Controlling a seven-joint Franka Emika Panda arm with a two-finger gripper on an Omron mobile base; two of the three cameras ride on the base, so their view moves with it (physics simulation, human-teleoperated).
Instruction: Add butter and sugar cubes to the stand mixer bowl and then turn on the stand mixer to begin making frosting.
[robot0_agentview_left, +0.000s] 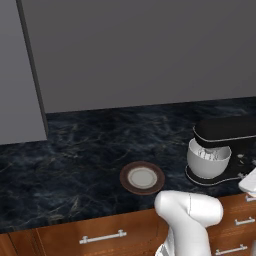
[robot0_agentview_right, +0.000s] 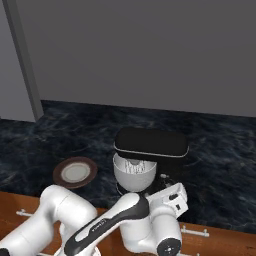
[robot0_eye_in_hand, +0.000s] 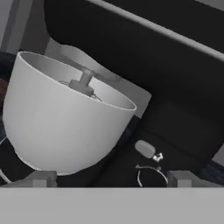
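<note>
The stand mixer (robot0_agentview_right: 152, 150) stood on the dark marble counter (robot0_agentview_left: 75, 150) right of the brown-rimmed plate (robot0_agentview_left: 142, 177), its bowl (robot0_eye_in_hand: 61, 127) seated under the head, while the gripper (robot0_eye_in_hand: 111, 178) hung close before it, jaws spread wide and empty.

A dark marbled counter (robot0_agentview_left: 75, 150) carries 2 things: the black stand mixer (robot0_agentview_left: 225, 135) and, just left of the mixer, a brown-rimmed white plate (robot0_agentview_left: 142, 177).

Pale bowl (robot0_eye_in_hand: 61, 127) under black mixer (robot0_agentview_right: 152, 145)
</note>
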